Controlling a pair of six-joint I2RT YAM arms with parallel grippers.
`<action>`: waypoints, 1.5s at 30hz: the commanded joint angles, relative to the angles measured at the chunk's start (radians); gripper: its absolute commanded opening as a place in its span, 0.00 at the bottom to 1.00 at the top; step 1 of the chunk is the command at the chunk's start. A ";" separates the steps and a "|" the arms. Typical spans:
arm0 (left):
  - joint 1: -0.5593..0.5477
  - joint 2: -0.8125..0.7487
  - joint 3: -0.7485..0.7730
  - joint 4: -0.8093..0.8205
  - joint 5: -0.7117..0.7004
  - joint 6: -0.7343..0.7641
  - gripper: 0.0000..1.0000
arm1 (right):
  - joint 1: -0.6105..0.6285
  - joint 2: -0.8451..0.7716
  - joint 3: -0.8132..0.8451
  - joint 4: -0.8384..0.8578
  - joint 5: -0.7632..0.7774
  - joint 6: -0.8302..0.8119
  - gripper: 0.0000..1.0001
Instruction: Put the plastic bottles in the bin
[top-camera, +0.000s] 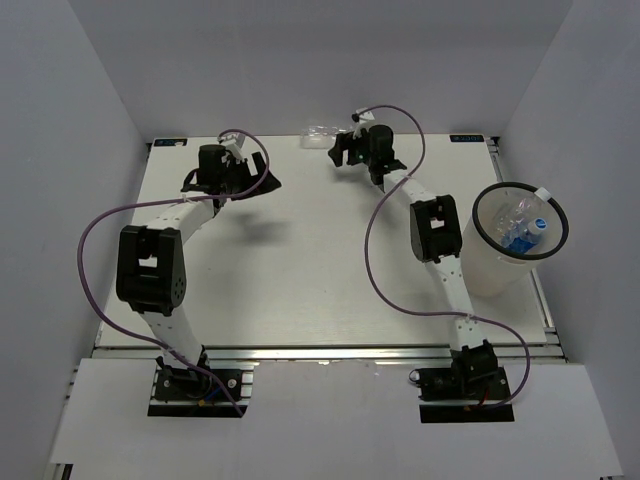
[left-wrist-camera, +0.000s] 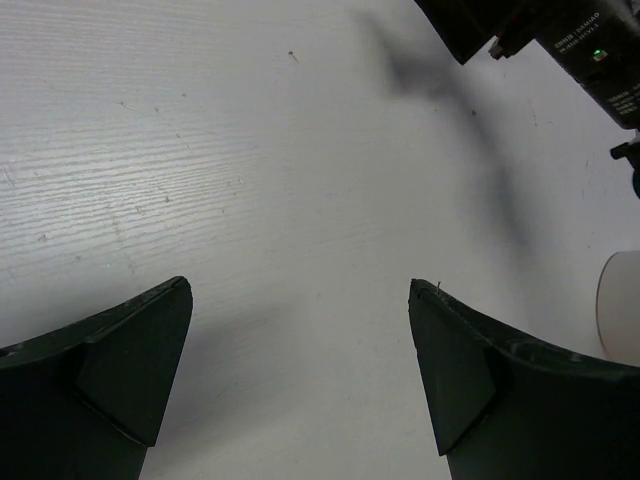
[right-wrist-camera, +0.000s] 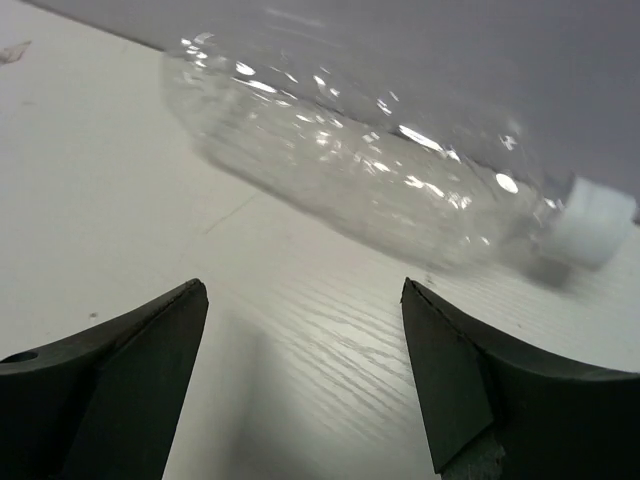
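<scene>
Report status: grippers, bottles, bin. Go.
Left gripper open, empty. Right gripper open, short of clear bottle lying on table, no contact. Bin holds other bottles. Nothing in the way.

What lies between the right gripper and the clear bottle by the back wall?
Only bare tabletop separates the right gripper from the clear bottle, per the right wrist view.

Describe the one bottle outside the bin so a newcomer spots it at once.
Go to the far edge of the white table, by the back wall, just ahead of the right gripper. A clear, unlabelled bottle lies there on its side. It alone is on the table; the other bottles sit in the bin.
</scene>
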 joint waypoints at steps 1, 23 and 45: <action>0.004 -0.014 0.051 0.003 0.014 0.027 0.98 | 0.049 -0.109 -0.018 -0.149 -0.093 -0.262 0.83; 0.004 0.105 0.209 -0.027 0.019 0.037 0.98 | -0.099 0.130 0.186 0.383 0.320 0.400 0.89; 0.093 0.203 0.392 -0.136 -0.064 0.038 0.98 | 0.132 0.173 0.180 0.476 0.088 0.352 0.88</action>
